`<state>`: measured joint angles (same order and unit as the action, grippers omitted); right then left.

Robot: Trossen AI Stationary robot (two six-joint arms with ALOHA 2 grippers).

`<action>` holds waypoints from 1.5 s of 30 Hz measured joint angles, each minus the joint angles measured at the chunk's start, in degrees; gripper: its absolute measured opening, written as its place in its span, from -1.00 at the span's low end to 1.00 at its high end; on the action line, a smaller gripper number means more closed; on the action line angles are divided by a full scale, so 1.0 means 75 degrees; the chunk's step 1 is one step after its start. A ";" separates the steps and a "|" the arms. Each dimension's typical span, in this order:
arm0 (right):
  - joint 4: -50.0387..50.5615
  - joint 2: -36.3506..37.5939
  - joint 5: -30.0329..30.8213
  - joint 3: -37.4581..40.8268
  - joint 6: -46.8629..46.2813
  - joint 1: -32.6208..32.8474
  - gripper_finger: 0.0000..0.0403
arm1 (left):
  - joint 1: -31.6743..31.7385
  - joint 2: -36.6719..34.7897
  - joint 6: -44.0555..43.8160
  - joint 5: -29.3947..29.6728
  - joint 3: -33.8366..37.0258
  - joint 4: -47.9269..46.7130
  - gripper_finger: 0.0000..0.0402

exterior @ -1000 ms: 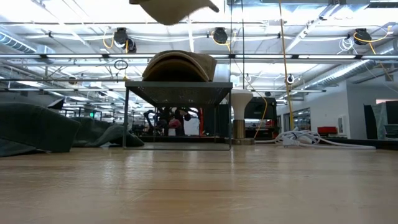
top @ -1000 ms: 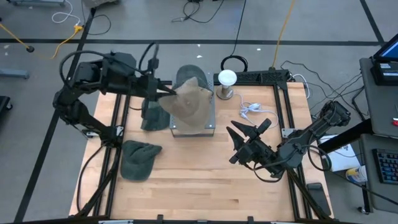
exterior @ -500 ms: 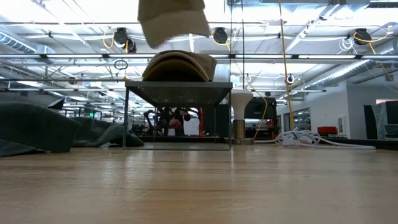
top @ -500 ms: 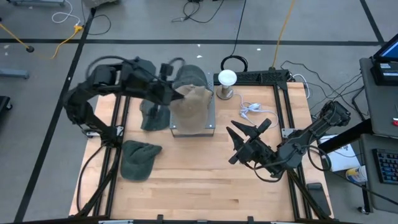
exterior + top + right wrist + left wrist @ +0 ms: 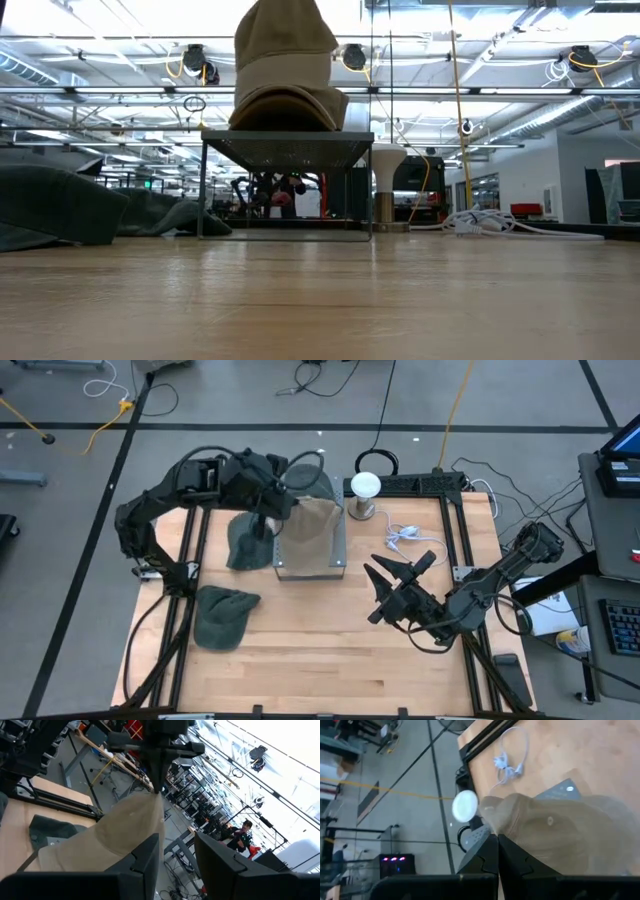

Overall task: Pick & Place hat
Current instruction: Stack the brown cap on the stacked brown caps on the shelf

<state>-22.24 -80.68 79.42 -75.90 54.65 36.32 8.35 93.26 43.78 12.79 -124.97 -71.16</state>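
Here, the right tool (image 5: 385, 592) hovers released above the near right tabletop (image 5: 320, 650). Two dark green hats lie left: one (image 5: 222, 615) near, one (image 5: 245, 542) farther. Beyond, the left tool (image 5: 283, 510), pinching one tan hat (image 5: 310, 520), holds it over another tan hat (image 5: 288, 106) atop the stand (image 5: 288, 150).

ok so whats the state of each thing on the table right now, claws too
tan hat: held up by its top, hanging onto the hat stack
left claw: shut on the tan hat, above the stand
hat stack: resting on the stand
stand: upright
green hats: lying flat on the table, untouched
lamp: upright
right claw: open, empty, waiting raised at the right
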 joint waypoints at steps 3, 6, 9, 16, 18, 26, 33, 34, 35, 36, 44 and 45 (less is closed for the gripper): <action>0.0001 0.0000 -0.0001 0.0000 0.0003 -0.0006 -0.42 | 0.0242 0.0122 -0.0104 -0.0008 0.0000 0.0037 -1.00; 0.0051 0.0003 0.0000 0.0000 0.0003 -0.0046 -0.42 | 0.0410 0.0288 -0.0273 -0.0079 0.0000 0.0027 -1.00; 0.0076 0.0000 0.0002 0.0000 0.0006 -0.0048 -0.42 | 0.0539 0.0473 -0.0315 -0.0104 0.0000 -0.0015 -1.00; 0.0192 0.0000 0.0000 0.0000 0.0006 -0.0047 -0.42 | 0.0837 0.1062 -0.0638 -0.0019 0.0003 -0.0291 -1.00; 0.0193 0.0000 0.0001 0.0000 0.0006 -0.0047 -0.42 | 0.0947 0.1165 -0.0792 0.0038 0.0003 -0.0286 -1.00; 0.0203 0.0000 -0.0012 0.0000 0.0017 -0.0047 -0.42 | 0.1047 0.1684 -0.0879 0.0031 0.0000 -0.0366 -1.00; 0.0201 0.0000 -0.0020 0.0000 0.0012 -0.0047 -0.42 | 0.1038 0.2223 -0.1191 -0.0055 0.0000 -0.0371 -1.00; 0.0201 0.0000 -0.0020 0.0000 0.0012 -0.0047 -0.42 | 0.1046 0.2309 -0.1248 0.0016 0.0000 -0.0370 -1.00; 0.0199 0.0000 -0.0020 0.0000 0.0009 -0.0047 -0.42 | 0.1050 0.2389 -0.1300 0.0073 0.0000 -0.0331 -1.00; 0.0199 0.0000 -0.0022 0.0000 0.0009 -0.0047 -0.42 | 0.1056 0.2440 -0.1335 0.0077 0.0000 -0.0314 -1.00; 0.0201 0.0000 -0.0025 0.0000 0.0009 -0.0048 -0.42 | 0.1011 0.2876 -0.1641 0.0103 0.0000 -0.0384 -1.00; 0.0201 0.0000 -0.0023 0.0000 0.0009 -0.0050 -0.42 | 0.0998 0.2881 -0.1660 0.0103 0.0000 -0.0353 -1.00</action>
<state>-20.73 -80.68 79.24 -75.90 54.72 35.94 15.83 114.87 31.32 13.56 -124.97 -73.81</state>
